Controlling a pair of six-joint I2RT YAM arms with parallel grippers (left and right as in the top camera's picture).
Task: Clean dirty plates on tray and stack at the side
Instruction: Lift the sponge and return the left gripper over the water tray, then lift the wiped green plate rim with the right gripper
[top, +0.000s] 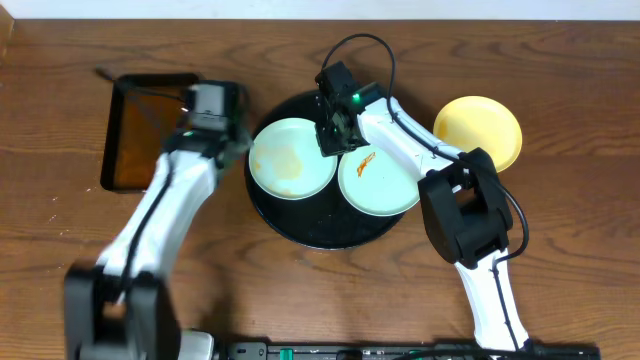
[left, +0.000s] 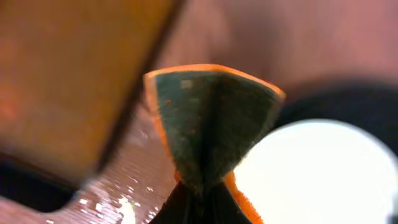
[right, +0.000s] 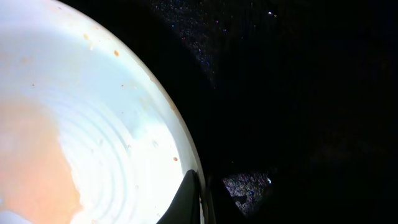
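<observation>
Jaws, left: pinching sponge, clear only from wrist.

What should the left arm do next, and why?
Probably swing the left tool to the left and bring its sponge over to the orange tray. The left mint plate shows a faint orange film. The sponge hangs just off its left edge, and the right tool sits shut at its right rim, seemingly steadying it.
</observation>
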